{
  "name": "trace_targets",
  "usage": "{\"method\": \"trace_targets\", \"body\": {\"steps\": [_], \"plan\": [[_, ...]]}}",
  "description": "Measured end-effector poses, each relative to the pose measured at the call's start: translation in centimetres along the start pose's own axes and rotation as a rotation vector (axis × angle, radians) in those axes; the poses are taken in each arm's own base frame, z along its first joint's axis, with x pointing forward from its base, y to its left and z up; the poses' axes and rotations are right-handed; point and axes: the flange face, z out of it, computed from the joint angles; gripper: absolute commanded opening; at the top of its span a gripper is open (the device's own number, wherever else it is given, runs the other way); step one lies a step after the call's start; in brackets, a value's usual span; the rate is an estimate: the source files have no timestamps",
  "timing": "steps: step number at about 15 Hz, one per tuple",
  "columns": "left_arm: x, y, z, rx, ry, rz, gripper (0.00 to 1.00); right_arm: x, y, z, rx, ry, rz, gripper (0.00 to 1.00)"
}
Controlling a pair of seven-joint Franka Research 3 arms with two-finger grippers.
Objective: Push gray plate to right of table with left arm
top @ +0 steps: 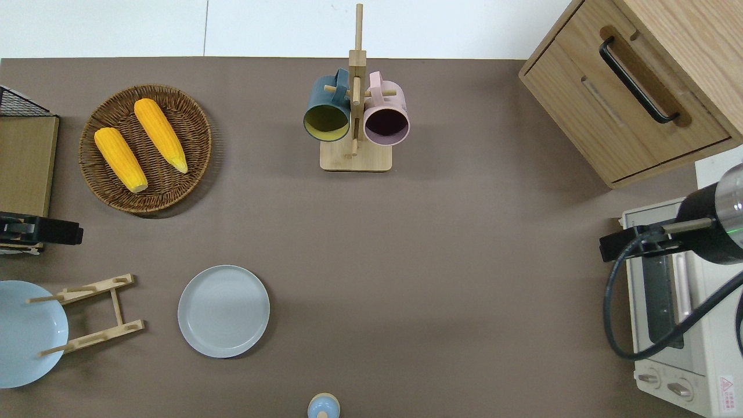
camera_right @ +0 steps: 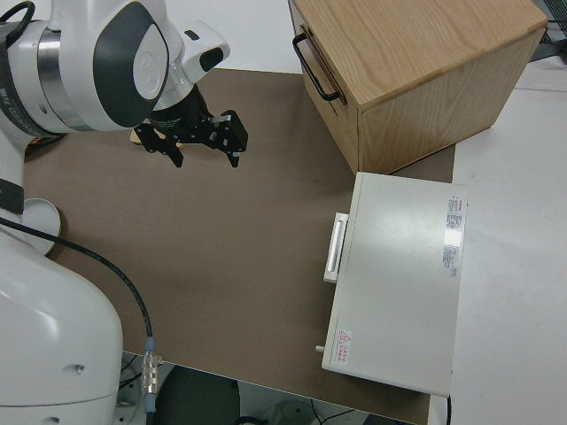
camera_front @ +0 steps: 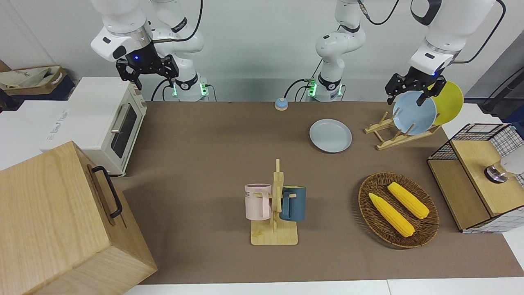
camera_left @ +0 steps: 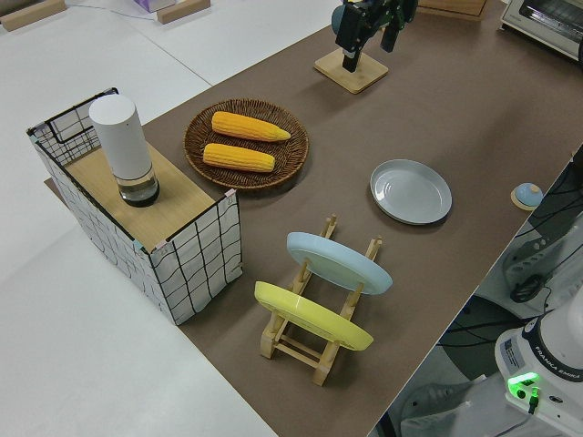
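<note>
Looking straight down with 12 o'clock pointing away from the robots: got the gray plate [top: 223, 311] lying flat on the table [top: 441, 261], close to the robots' edge and toward the left arm's end. Nothing touching it.

From that plate, spotting the wooden plate rack [top: 96, 313] just beside it at 9 o'clock, with a sky-blue plate [camera_front: 413, 116] and a yellow plate [camera_front: 450, 102] propped in it. At 11 o'clock, a wicker basket [top: 191, 116] with two corn cobs [top: 139, 142]. At 1 o'clock, well apart, a mug tree [top: 355, 158] with a pink mug and a dark blue mug. At 5 o'clock, a small blue bell [top: 323, 406] right at the robots' edge.

Found the left gripper [camera_front: 405, 100] up in the air around 10 o'clock from the gray plate, over the gap between the rack and the wire shelf [camera_front: 487, 135], fingers spread apart, holding nothing.

Seeing the right gripper [camera_front: 146, 80] parked, fingers apart too.
</note>
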Motion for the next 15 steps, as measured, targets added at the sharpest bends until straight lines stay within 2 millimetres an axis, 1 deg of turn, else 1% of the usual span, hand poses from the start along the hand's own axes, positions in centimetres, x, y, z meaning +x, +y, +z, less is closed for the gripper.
{"method": "trace_targets", "body": {"steps": [4,15], "plan": [[0.04,0.11,-0.39,0.0,0.008,0.001,1.0,0.0,0.0,0.0,0.0,0.0,0.0,0.983],[-0.06,0.26,-0.31,-0.002,-0.003,0.003,1.0,0.0,0.0,0.0,0.0,0.0,0.0,0.983]]}}
